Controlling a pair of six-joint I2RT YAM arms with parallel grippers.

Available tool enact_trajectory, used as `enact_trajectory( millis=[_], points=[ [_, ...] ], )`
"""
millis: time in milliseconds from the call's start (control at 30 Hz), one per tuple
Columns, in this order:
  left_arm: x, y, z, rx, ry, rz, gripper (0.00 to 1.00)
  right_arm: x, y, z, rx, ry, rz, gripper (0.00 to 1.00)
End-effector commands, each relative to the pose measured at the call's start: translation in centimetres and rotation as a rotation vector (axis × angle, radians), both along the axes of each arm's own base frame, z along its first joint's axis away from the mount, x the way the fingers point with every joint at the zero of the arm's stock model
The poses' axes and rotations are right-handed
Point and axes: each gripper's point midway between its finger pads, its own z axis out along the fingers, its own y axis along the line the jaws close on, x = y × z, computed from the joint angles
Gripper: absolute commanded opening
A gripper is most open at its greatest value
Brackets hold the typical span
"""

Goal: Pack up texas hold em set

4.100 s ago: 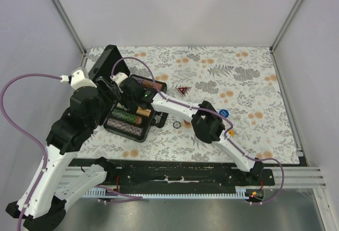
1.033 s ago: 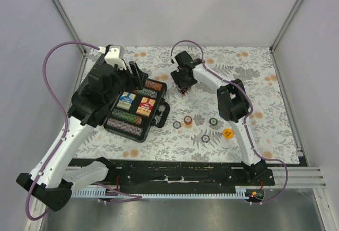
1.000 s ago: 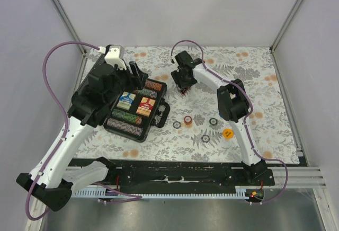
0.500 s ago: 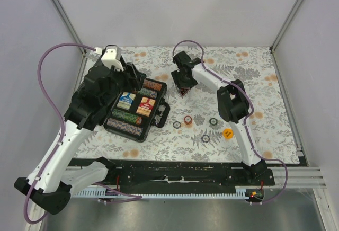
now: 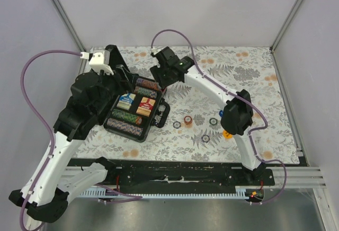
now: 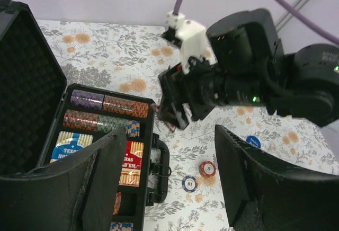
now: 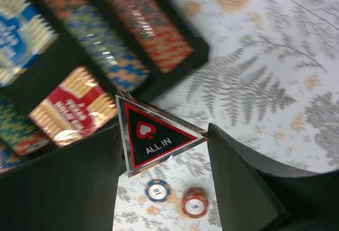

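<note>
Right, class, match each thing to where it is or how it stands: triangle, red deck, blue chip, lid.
1 triangle
2 red deck
3 blue chip
4 lid

A on the table
B in the right gripper
C standing open
D in the case

Pairs: 1-B; 2-D; 3-A; 4-C
</note>
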Motion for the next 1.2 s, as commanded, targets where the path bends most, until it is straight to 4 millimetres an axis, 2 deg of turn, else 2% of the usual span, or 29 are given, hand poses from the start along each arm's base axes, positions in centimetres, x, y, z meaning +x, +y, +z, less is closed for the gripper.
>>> enact_trajectory(
  millis=[0,200,333,633,1167],
  points=[
    [-0.7,1.2,2.3,0.0,-0.079,0.031,0.74,-2.9,5.4,2.5,0.051,-0.073,0.166,0.61],
    [-1.2,1.6,2.6,-0.009,-0.087,0.04,0.74,-5.9,9.3,0.0,-0.014,-0.084,0.365,0.62],
    [-1.4,2.1,2.7,-0.02,-0.089,0.063,0.74,-6.8,10.2,-1.3,-0.044,-0.088,0.48,0.61],
    [-1.9,2.9,3.3,-0.031,-0.115,0.089,0.74,-6.6,10.2,-4.1,-0.121,-0.089,0.571,0.63],
    [-1.8,3.2,2.9,-0.027,-0.111,0.11,0.74,-5.7,11.9,-5.1,-0.103,-0.11,0.563,0.69]
  ],
)
